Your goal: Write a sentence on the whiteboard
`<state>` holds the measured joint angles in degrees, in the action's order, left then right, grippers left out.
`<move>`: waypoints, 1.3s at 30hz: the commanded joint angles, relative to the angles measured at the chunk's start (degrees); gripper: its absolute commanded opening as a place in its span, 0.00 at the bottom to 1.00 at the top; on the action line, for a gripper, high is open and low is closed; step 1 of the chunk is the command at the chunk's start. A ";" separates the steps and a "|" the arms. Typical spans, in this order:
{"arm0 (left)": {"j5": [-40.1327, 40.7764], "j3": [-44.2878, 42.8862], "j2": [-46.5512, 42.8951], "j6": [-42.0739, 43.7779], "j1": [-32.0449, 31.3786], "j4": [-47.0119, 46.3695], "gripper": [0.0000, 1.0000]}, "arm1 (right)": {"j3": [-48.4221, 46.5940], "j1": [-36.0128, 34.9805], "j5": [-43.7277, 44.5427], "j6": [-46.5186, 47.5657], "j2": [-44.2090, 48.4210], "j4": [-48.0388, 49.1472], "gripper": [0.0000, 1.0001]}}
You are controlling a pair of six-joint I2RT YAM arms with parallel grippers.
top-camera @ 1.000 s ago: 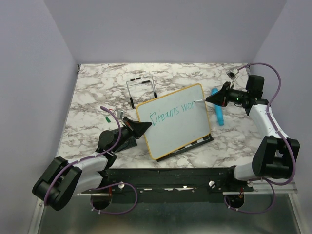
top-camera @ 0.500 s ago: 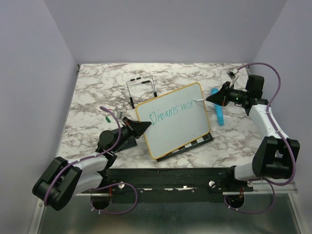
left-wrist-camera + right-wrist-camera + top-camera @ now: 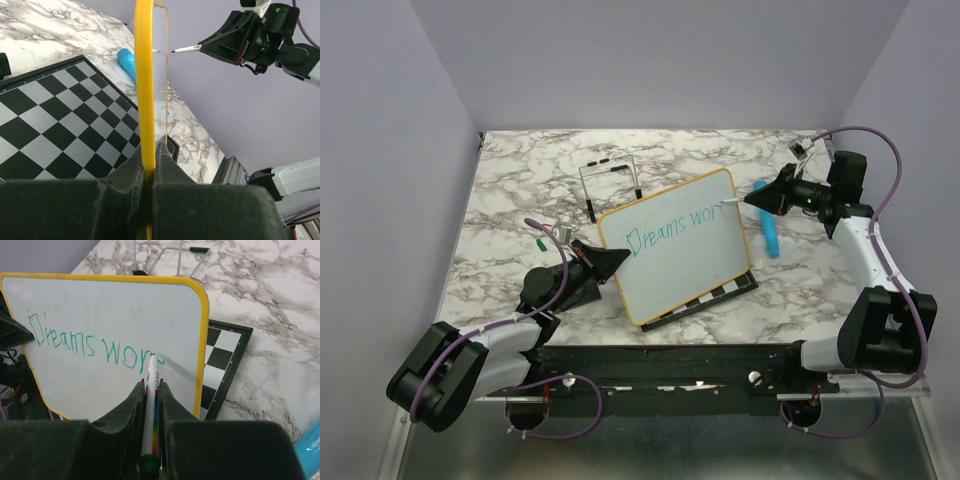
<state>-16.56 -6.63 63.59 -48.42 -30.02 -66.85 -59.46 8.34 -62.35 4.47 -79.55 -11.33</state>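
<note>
Whiteboard (image 3: 680,245), likely light, stiff and slick, stands tilted at centre frame over chessboard (image 3: 50,125), best held by its yellow rim, where left gripper (image 3: 623,258) pinches it, while right gripper (image 3: 151,386), jaws tight on marker (image 3: 150,377), sets the tip at unfinished sentence (image 3: 90,346), "Dreams wor".

A robot test cell in a lab. Plain lilac walls (image 3: 660,60) box in a marble-print table (image 3: 520,190) on three sides. Two black-and-white arms (image 3: 480,350) are bolted to a black rail (image 3: 670,360) at the table's near edge, with purple cables (image 3: 880,160) looping loose from their joints and bare sheet metal (image 3: 650,450) below the rail. The props are few and unrelated: a whiteboard (image 3: 680,260), a pen (image 3: 151,405), a chessboard (image 3: 45,120), a wire stand (image 3: 610,185), a blue tube (image 3: 767,232)
</note>
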 commanded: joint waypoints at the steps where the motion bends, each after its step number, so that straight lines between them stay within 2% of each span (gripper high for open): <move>1: -2.60 0.39 0.74 6.85 -0.39 3.57 0.00 | -0.21 0.27 -2.26 -1.57 1.06 3.77 0.01; 8: -2.69 0.48 0.66 6.85 -0.39 3.48 0.00 | -1.71 0.10 -2.16 -3.06 -2.28 4.13 0.01; 23: -2.95 0.48 0.74 6.76 -0.39 3.39 0.00 | -2.24 -0.08 -3.66 3.09 -3.33 -3.60 0.01; 39: -2.87 0.57 0.66 6.85 -0.39 3.48 0.00 | -0.83 0.71 -1.20 9.07 -2.37 -10.20 0.01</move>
<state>-16.60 -6.63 63.72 -48.29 -30.02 -67.16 -60.49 8.34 -64.38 11.33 -82.54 -19.53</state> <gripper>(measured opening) 0.074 0.200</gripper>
